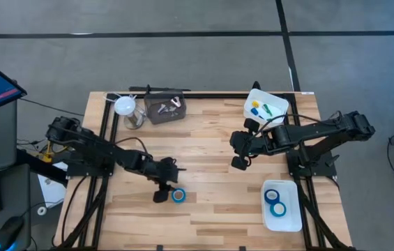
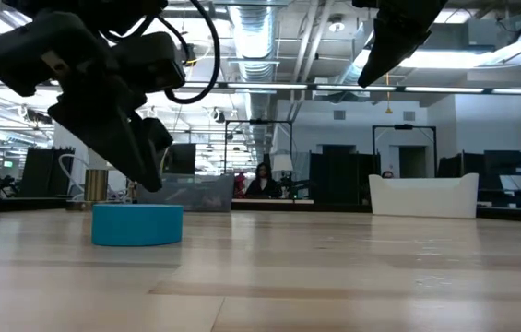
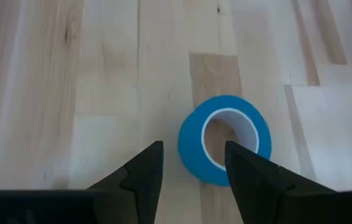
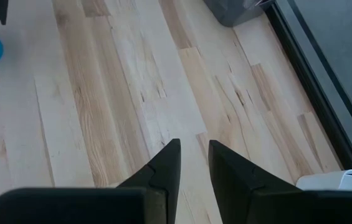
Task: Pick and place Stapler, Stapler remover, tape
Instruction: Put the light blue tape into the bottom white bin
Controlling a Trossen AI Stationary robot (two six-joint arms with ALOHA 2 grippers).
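Pale wooden table (image 1: 210,160) is seen bearing one tape roll (image 3: 224,139) just beyond the spread, empty left gripper (image 3: 191,167), which could be nudged away if approached off-centre.

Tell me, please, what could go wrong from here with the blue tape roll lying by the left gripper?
1. The left gripper is open with its fingertips higher than the tape roll; coming down off-centre might nudge the roll across the table.
2. The roll lies loose, far from the white tray holding two other rolls, so the transfer may stay unfinished.
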